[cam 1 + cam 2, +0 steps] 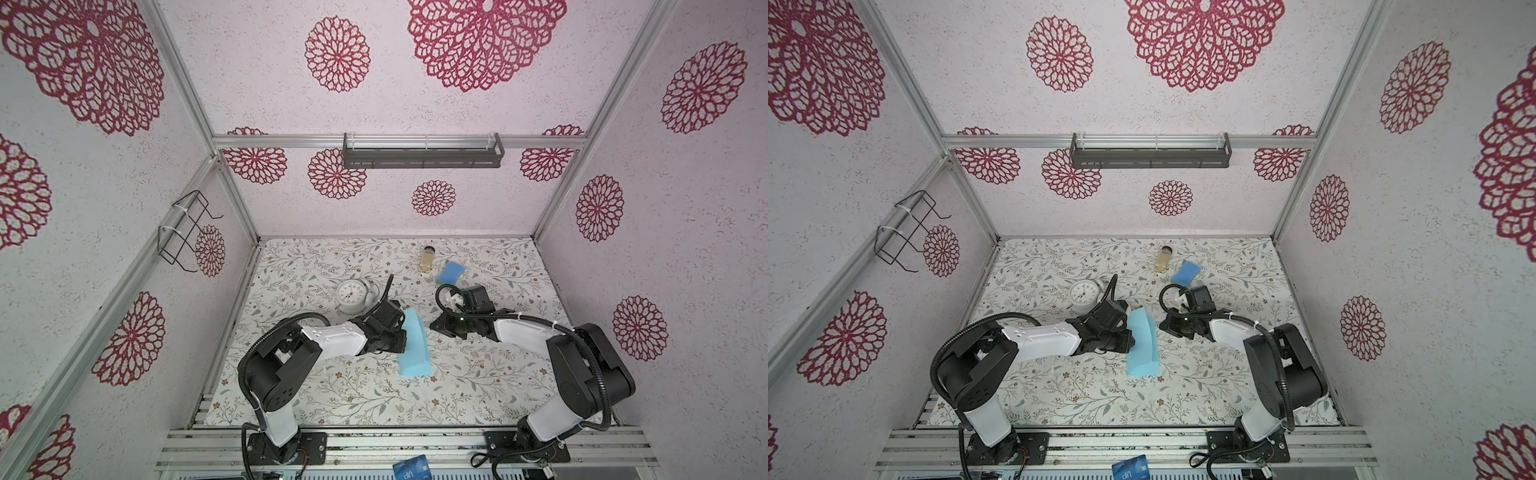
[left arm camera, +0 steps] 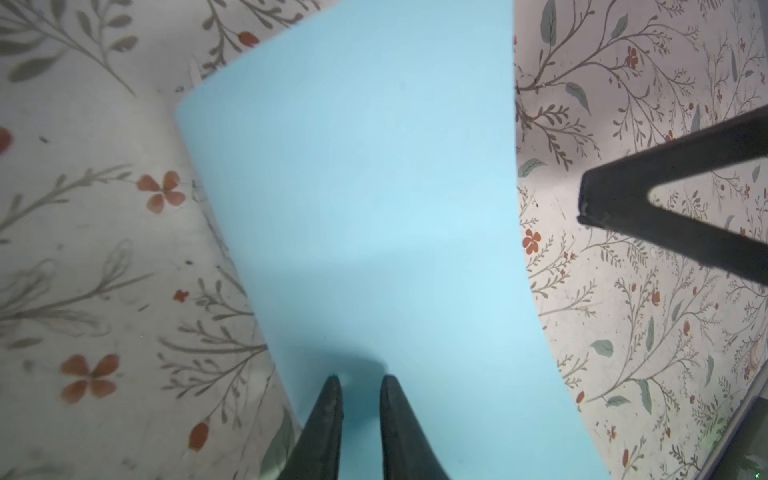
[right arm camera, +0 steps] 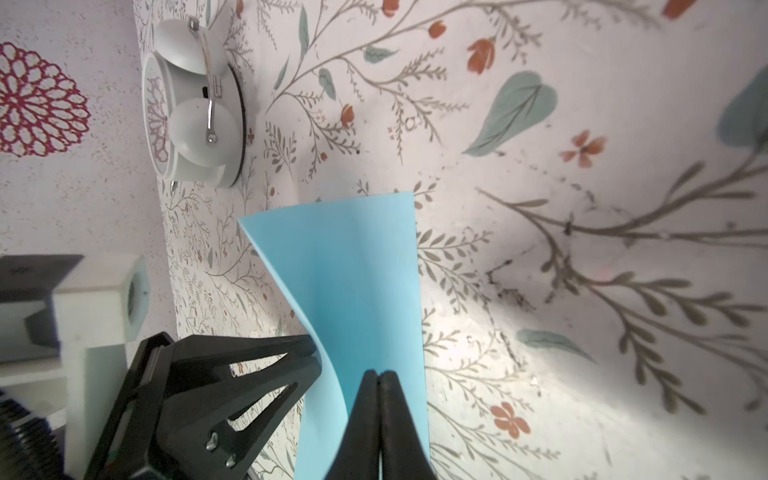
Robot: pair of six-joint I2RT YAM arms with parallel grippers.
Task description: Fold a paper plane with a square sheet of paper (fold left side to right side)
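The square sheet of paper point(image 1: 413, 353) point(image 1: 1142, 353) is light blue and lies mid-table, its left side curled over onto its right side in a loose, uncreased bend. My left gripper point(image 1: 405, 332) point(image 2: 360, 378) sits at the sheet's left bend. Its fingers stand a narrow gap apart over the blue surface point(image 2: 374, 187), with nothing gripped between them. My right gripper point(image 1: 431, 327) point(image 3: 377, 372) is shut, tips pressed together and empty. It sits just right of the sheet's free edge point(image 3: 353, 270), apart from it in the left wrist view. The paper plane is out of view.
A white clock point(image 1: 352, 296) point(image 3: 195, 108) stands behind the left gripper. A small jar point(image 1: 428, 258) and a blue sponge point(image 1: 451, 272) lie at the back right. A dark blue card point(image 1: 411, 467) rests on the front rail. Walls enclose the floral table point(image 1: 332, 395).
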